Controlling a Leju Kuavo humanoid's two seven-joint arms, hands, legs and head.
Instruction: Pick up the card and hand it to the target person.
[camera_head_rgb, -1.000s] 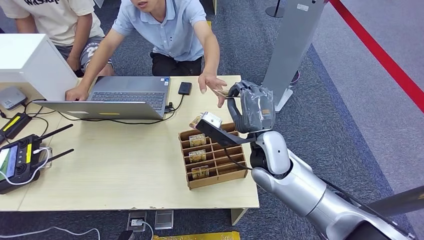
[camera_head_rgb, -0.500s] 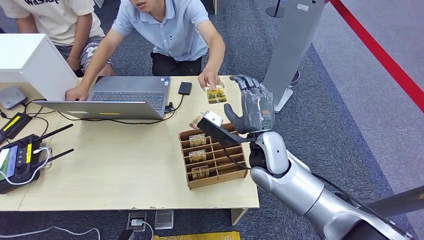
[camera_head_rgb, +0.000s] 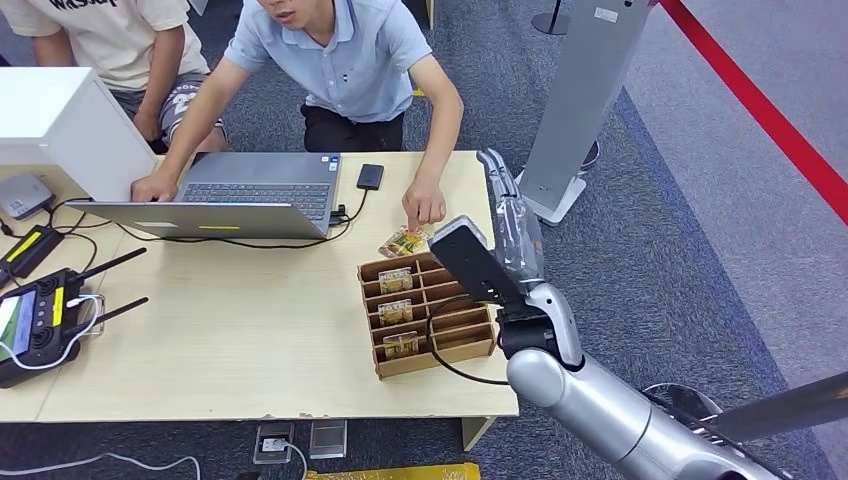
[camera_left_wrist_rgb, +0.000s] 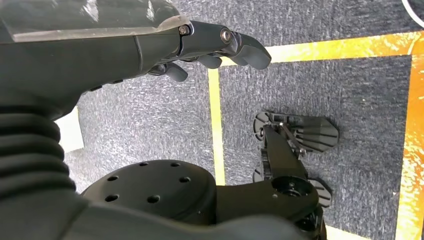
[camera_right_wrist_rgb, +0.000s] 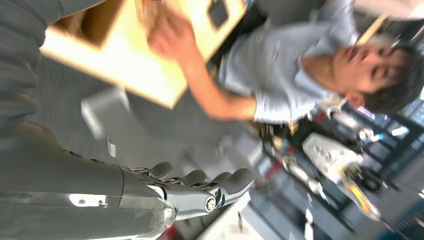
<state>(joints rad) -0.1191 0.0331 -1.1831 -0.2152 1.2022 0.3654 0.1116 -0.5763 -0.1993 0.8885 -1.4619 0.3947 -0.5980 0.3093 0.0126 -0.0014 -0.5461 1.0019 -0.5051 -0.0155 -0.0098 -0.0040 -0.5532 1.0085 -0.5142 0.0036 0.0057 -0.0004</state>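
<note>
By the surface (camera_head_rgb: 240, 330), a person (camera_head_rgb: 345, 60) in a blue shirt presses the card (camera_head_rgb: 404, 241) flat w/ fingertips, just beside the tray (camera_head_rgb: 432, 340) of slots. Laptop (camera_head_rgb: 240, 195) sits near, controller (camera_head_rgb: 35, 320) off to the left. Right robot hand (camera_head_rgb: 505, 215) is raised edge-on next to the tray, fingers straight, holding nothing. Left robot hand (camera_left_wrist_rgb: 165, 45) hangs over carpet, fingers nearly straight, empty.
</note>
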